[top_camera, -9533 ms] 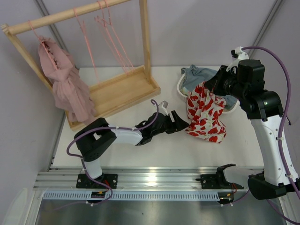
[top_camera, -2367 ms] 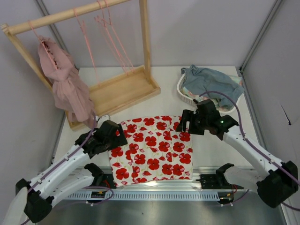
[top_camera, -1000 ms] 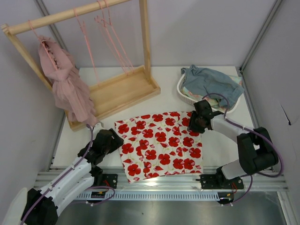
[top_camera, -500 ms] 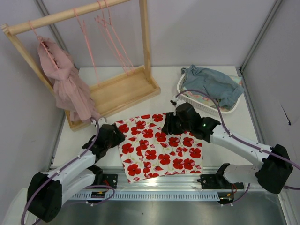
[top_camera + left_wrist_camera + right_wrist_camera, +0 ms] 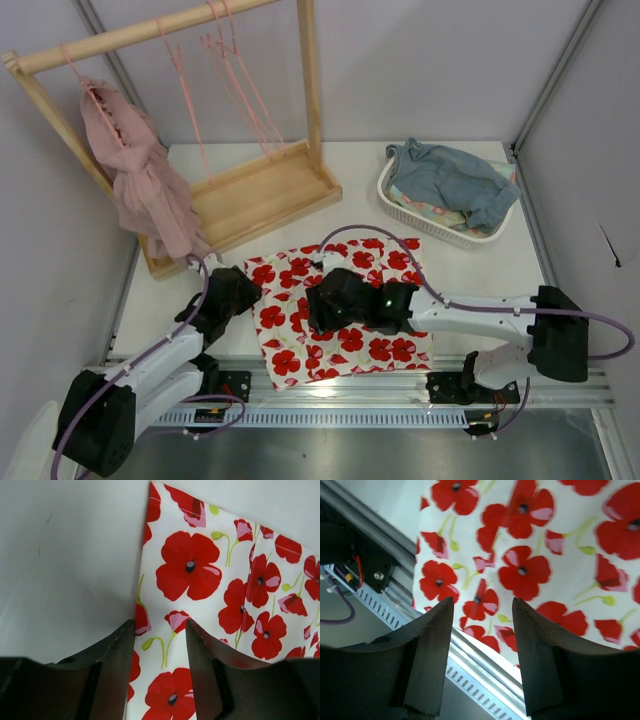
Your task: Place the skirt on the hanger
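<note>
The skirt (image 5: 385, 262), white with big red flowers, lies spread flat on the table in front of the arms. My left gripper (image 5: 245, 290) sits low at its left edge. In the left wrist view this gripper (image 5: 160, 622) is open and straddles the skirt's (image 5: 200, 575) side hem, with nothing pinched. My right gripper (image 5: 318, 312) hovers over the middle of the skirt. In the right wrist view it (image 5: 482, 602) is open and empty above the flowered cloth (image 5: 530, 565). A thin pink hanger (image 5: 186, 85) hangs with others on the rack's top bar.
The wooden rack (image 5: 255, 195) stands at the back left with a dusty-pink garment (image 5: 140, 180) hanging on it. A white basket (image 5: 392, 202) holding blue-grey cloth (image 5: 450, 180) sits at the back right. The metal rail (image 5: 470, 655) runs along the near table edge, just under the skirt's hem.
My right arm has swept left from the skirt's far right corner to its middle, jaws widening. My left gripper stayed at the left edge and narrowed. The skirt lies as before.
</note>
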Controlling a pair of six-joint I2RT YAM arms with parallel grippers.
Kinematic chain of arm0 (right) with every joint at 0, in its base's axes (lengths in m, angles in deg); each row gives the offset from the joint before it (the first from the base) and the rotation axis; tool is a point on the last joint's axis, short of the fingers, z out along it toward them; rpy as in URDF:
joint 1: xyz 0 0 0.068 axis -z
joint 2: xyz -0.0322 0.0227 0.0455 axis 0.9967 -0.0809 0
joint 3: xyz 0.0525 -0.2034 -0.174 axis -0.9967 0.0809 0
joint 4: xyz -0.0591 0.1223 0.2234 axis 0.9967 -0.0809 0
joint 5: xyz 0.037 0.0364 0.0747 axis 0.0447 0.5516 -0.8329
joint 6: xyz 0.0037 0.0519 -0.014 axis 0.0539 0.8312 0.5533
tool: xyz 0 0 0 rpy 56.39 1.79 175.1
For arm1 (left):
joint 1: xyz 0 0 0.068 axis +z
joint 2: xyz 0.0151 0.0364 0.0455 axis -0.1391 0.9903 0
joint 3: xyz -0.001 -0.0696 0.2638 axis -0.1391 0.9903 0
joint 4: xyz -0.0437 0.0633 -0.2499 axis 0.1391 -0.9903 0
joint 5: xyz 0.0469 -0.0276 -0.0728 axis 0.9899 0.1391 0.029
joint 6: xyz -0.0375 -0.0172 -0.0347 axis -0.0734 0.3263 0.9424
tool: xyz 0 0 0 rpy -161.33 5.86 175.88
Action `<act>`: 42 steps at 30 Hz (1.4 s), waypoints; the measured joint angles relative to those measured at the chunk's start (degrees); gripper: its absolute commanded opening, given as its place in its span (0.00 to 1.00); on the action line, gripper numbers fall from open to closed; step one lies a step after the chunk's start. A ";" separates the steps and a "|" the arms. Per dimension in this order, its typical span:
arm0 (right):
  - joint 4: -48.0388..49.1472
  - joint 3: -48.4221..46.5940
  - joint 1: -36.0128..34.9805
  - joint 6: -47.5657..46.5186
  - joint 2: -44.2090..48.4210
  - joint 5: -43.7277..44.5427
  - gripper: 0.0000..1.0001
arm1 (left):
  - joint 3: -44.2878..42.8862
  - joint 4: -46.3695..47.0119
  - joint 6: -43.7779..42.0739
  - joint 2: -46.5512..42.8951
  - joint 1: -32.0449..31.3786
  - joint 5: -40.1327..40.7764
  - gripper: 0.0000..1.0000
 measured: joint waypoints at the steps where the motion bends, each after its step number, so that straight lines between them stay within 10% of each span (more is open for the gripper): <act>1: 0.15 -0.90 -1.92 0.68 -1.14 1.16 0.59 | 0.39 -0.04 0.33 -0.50 -0.02 0.39 0.40; 9: 2.21 -8.63 -15.32 4.26 -15.82 9.97 0.62 | 5.27 4.44 3.76 -3.21 0.31 2.86 0.00; 31: 2.14 -19.61 -22.62 3.52 -32.74 16.46 0.74 | 7.96 6.99 3.85 -5.88 0.79 4.31 0.00; 37: 1.79 -22.12 -22.86 4.48 -36.85 16.96 0.60 | 7.98 6.97 3.85 -6.03 1.55 4.28 0.00; 42: 1.05 -23.04 -23.04 4.07 -37.44 18.69 0.18 | 8.04 6.69 3.85 -6.95 2.43 4.26 0.00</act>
